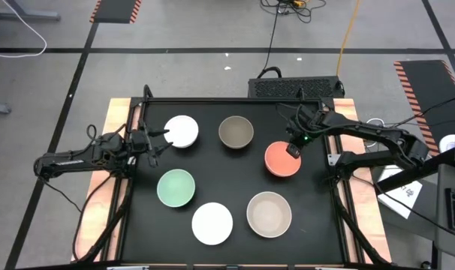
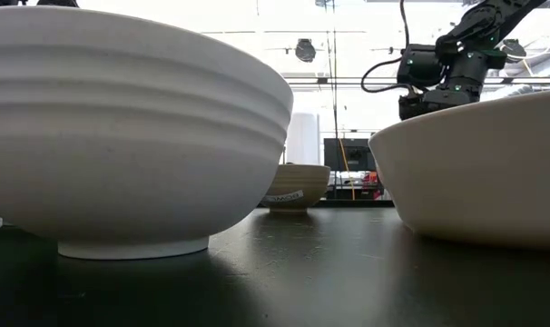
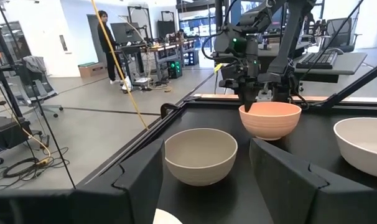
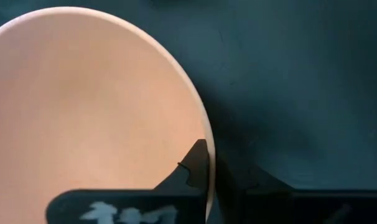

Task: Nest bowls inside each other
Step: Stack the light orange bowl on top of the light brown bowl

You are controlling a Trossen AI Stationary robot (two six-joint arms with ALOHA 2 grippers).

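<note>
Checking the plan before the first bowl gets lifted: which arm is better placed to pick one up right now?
Right. The right gripper straddles the rim of the round orange-coral bowl, one finger inside, one outside, closed on the rim. The left gripper is open beside the round white bowl, not around its rim.

Six bowls sit apart on the desk (image 1: 317,225), none nested, in three loose rows in the high view. Back row: one bowl (image 1: 182,131) at left, another (image 1: 236,132) to its right. Middle row: one bowl (image 1: 176,187) at left, one (image 1: 282,160) at right, set a little further back. Front row: one bowl (image 1: 212,223) left of centre, the larger bowl (image 1: 269,214) to its right. Left gripper (image 1: 159,140) sits just left of the back-left bowl. Right gripper (image 1: 293,149) sits over the back rim of the middle-right bowl, jaws straddling the rim, one inside and one outside.
</note>
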